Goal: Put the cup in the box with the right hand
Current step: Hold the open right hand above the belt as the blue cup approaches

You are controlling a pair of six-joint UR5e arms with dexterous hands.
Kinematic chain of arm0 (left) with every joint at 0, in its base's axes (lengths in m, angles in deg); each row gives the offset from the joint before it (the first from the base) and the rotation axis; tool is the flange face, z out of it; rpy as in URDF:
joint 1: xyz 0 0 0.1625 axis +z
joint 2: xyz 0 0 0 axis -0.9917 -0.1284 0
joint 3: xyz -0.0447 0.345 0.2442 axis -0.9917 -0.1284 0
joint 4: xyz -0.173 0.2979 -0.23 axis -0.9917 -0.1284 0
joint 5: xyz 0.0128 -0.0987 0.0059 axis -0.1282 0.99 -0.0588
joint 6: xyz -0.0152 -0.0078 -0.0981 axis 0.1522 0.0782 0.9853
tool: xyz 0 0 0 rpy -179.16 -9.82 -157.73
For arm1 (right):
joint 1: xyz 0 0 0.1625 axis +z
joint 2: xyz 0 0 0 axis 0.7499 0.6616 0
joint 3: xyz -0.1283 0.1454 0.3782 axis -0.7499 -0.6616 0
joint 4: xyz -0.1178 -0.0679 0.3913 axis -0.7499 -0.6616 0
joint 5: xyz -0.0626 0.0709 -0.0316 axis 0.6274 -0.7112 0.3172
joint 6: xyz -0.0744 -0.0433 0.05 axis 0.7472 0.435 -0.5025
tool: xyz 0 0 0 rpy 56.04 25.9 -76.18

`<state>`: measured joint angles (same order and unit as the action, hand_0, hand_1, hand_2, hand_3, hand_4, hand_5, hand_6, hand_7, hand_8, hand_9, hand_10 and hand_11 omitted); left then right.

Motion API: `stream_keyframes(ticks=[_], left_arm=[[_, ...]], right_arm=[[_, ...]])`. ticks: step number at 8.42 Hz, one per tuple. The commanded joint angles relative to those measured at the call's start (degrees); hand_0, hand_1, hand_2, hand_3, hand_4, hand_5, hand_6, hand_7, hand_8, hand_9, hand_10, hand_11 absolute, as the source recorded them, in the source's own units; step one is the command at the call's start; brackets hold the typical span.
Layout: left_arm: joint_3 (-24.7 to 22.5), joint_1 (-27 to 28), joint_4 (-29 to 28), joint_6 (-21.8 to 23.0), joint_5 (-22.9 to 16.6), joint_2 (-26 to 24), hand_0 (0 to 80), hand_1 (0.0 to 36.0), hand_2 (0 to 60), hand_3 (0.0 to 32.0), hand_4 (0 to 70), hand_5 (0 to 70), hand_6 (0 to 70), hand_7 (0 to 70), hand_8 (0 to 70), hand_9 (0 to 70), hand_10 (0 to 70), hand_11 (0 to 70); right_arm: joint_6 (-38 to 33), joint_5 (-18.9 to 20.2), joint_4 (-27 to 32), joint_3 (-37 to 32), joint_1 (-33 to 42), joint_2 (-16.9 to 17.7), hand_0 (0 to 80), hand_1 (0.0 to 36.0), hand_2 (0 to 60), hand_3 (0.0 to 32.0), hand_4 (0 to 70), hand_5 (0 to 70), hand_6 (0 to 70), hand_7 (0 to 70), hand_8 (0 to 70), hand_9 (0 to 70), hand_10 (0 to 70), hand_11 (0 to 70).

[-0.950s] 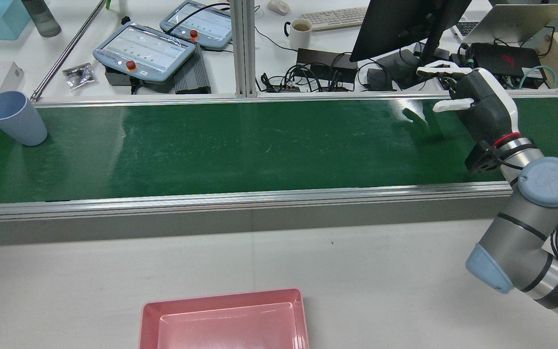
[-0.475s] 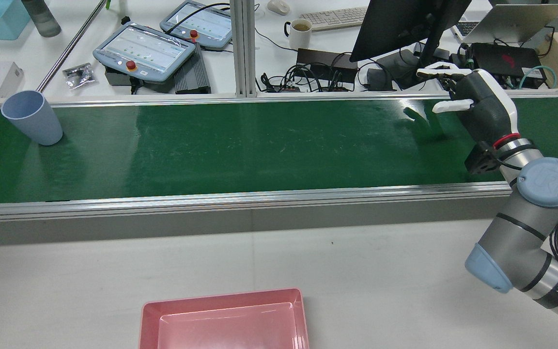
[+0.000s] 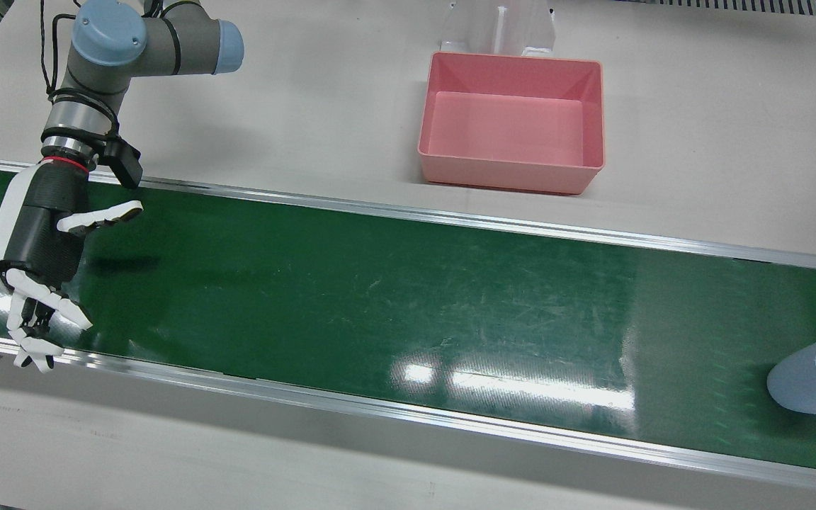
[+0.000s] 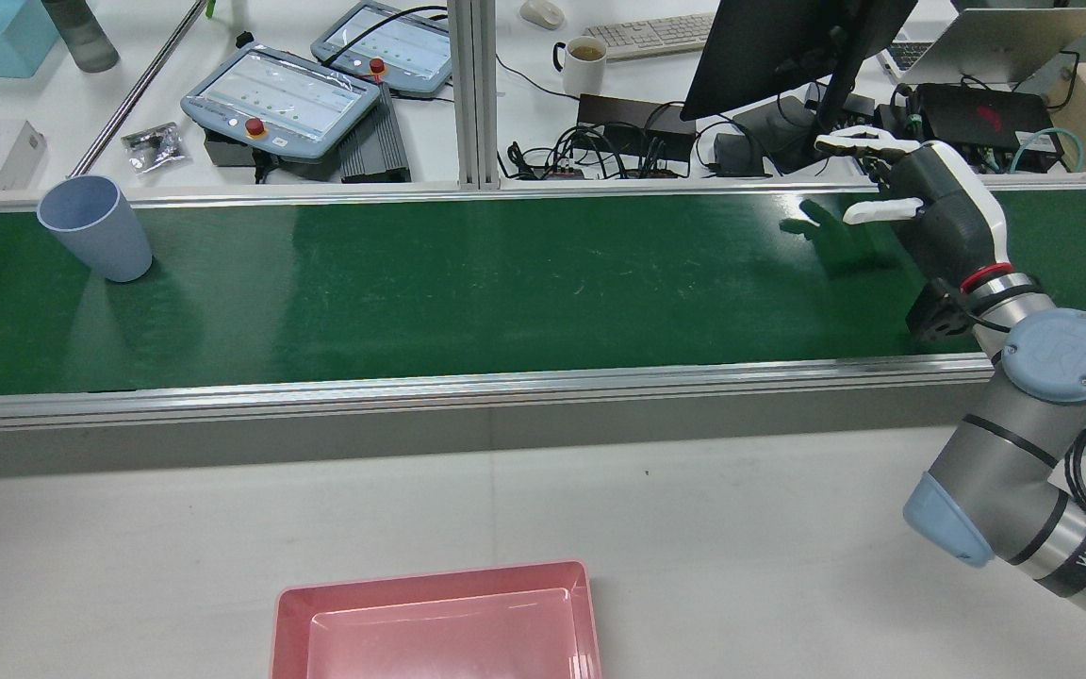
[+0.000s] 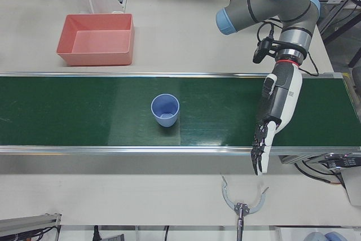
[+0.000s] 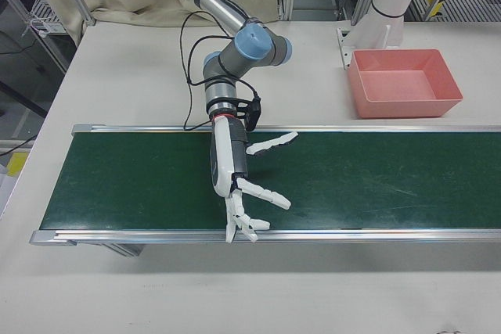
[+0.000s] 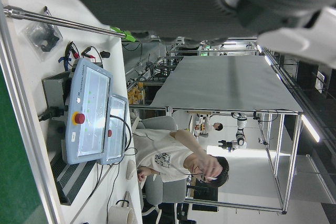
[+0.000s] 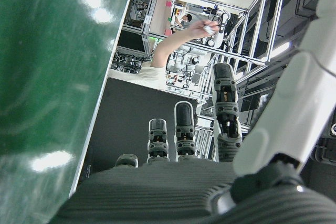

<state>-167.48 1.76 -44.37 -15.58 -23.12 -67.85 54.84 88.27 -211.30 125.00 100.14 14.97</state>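
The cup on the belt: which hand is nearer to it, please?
Left. The left hand hovers over the belt shortly beyond the cup; the right hand is at the opposite end.

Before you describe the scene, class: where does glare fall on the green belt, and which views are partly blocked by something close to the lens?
Front view: bright white patches of glare on the belt, left of the blue cup. Rear view: a paler sheen near the right robot hand. Right hand view: glare spots on the belt, with that hand's dark body filling the bottom. Left hand view: a blurred dark shape covers the top.
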Motion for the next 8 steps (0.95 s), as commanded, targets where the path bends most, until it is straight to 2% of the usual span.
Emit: stream_keyframes(ticks=[1, 3, 5, 6, 8], left_arm=[[0.0, 0.0, 0.0, 0.0, -0.03, 0.0, 0.0, 0.0, 0.0, 0.0, 0.0, 0.0, 0.0, 0.0, 0.0, 0.0, 0.0, 0.0], [0.0, -0.09, 0.0, 0.0, 0.06, 0.0, 0.0, 0.0, 0.0, 0.0, 0.0, 0.0, 0.0, 0.0, 0.0, 0.0, 0.0, 0.0], [0.0, 0.0, 0.0, 0.0, -0.03, 0.0, 0.0, 0.0, 0.0, 0.0, 0.0, 0.0, 0.0, 0.0, 0.0, 0.0, 0.0, 0.0], [0.0, 0.0, 0.0, 0.0, 0.06, 0.0, 0.0, 0.0, 0.0, 0.0, 0.0, 0.0, 0.0, 0.0, 0.0, 0.0, 0.0, 0.0], [0.0, 0.0, 0.0, 0.0, -0.03, 0.0, 0.0, 0.0, 0.0, 0.0, 0.0, 0.0, 0.0, 0.0, 0.0, 0.0, 0.0, 0.0]], right_arm=[[-0.18, -0.02, 1.28, -0.03, 0.12, -0.22, 50.7, 0.1, 0.0, 5.4, 36.2, 2.2, 7.1, 40.8, 7.7, 19.2, 0.0, 0.0], [-0.1, -0.72, 1.81, -0.55, 0.12, 0.04, 50.5, 0.0, 0.0, 5.8, 35.1, 2.2, 6.9, 39.9, 7.3, 18.8, 0.0, 0.0], [-0.01, -0.73, 6.27, -2.39, 0.21, 0.13, 49.9, 0.0, 0.0, 5.6, 33.1, 2.3, 6.9, 39.0, 7.2, 18.4, 0.0, 0.3], [-0.01, -0.73, 6.47, -2.57, 0.13, 0.04, 49.7, 0.0, 0.0, 5.4, 32.8, 2.3, 7.0, 39.3, 7.2, 18.5, 0.0, 0.6], [0.34, -0.81, 6.47, -3.27, 0.12, -0.05, 49.8, 0.0, 0.0, 4.6, 35.5, 2.1, 7.2, 41.0, 7.4, 18.9, 0.0, 0.0]])
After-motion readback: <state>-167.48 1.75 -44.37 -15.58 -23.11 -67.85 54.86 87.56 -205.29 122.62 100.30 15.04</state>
